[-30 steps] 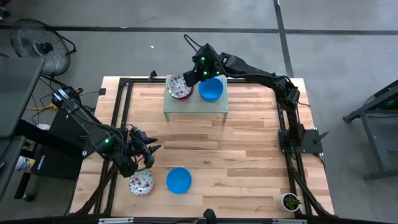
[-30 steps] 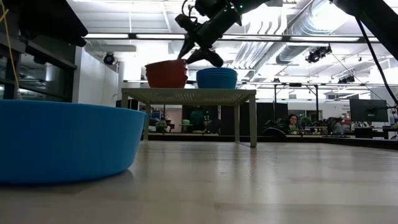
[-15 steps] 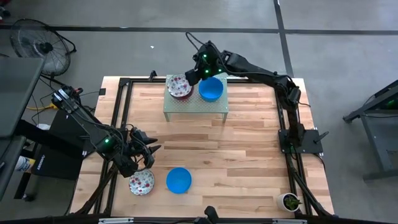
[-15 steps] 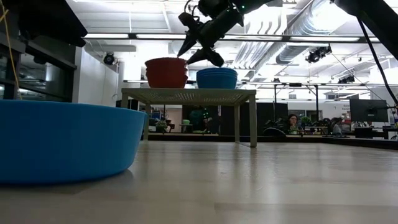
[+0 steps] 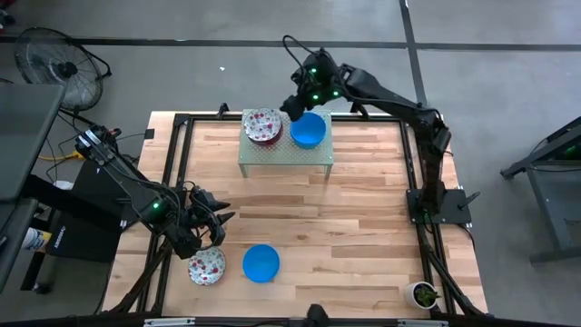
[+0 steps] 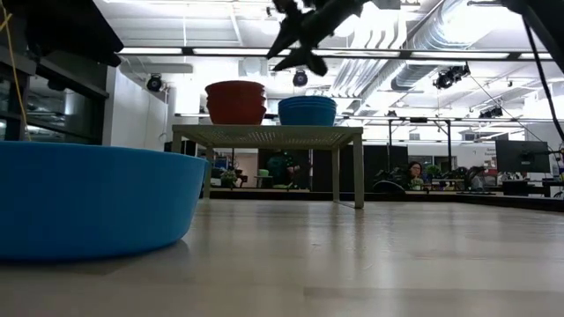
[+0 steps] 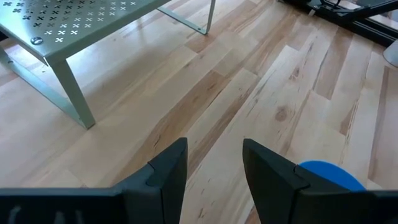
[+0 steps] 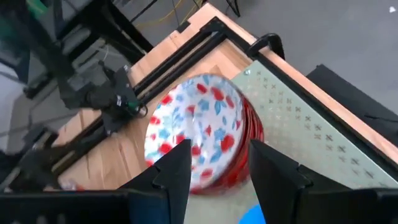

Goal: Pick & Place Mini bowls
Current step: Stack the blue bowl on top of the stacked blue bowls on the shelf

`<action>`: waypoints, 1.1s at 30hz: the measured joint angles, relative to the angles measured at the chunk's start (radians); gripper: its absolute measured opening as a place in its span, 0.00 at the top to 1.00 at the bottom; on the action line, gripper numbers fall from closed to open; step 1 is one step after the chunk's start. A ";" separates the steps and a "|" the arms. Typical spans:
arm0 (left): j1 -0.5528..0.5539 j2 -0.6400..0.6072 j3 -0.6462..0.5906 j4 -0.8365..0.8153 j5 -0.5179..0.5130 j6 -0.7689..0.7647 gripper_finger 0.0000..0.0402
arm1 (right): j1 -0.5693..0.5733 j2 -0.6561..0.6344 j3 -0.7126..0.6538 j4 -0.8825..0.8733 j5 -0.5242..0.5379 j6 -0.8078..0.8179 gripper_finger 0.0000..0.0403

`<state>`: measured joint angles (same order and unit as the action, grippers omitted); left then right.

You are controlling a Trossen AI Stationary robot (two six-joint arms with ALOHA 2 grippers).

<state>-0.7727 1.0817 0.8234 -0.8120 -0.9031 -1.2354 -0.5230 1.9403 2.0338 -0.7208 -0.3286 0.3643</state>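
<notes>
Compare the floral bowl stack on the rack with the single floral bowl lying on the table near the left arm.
The floral stack sits raised on the green rack, beside a blue stack; the single floral bowl lies on the wooden table, beside a blue bowl. The stack holds several nested bowls; the single bowl stands alone. The open right gripper hangs by the stack; the open left gripper hangs by the single bowl. Both show the red-speckled pattern.

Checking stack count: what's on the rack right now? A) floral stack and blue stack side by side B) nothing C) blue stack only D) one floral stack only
A: the high view shows the floral stack and the blue stack side by side on the rack.
</notes>
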 joint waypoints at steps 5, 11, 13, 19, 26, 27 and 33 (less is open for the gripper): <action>0.000 0.000 0.000 0.002 0.068 -0.001 0.62 | 0.035 -0.081 0.000 -0.117 0.018 -0.093 0.64; 0.000 0.000 -0.001 0.046 0.242 0.055 0.62 | 0.100 -0.156 0.000 -0.306 0.115 -0.213 0.64; 0.000 0.000 -0.001 0.090 0.252 0.099 0.62 | 0.123 -0.179 0.000 -0.368 0.144 -0.238 0.64; 0.006 0.022 -0.001 0.151 0.260 0.126 0.62 | 0.202 -0.223 0.000 -0.605 0.345 -0.249 0.64; 0.108 0.171 -0.001 0.305 0.446 0.214 0.62 | 0.315 -0.234 0.000 -0.775 0.494 -0.201 0.64; 0.126 0.192 -0.001 0.333 0.473 0.231 0.62 | 0.334 -0.234 0.000 -0.793 0.500 -0.187 0.64; 0.206 0.274 0.000 0.413 0.606 0.274 0.62 | 0.469 -0.266 -0.050 -0.832 0.569 -0.060 0.64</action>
<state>-0.5664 1.3554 0.8238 -0.3990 -0.2974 -0.9614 -0.0540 1.6746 1.9842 -1.5525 0.2405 0.3042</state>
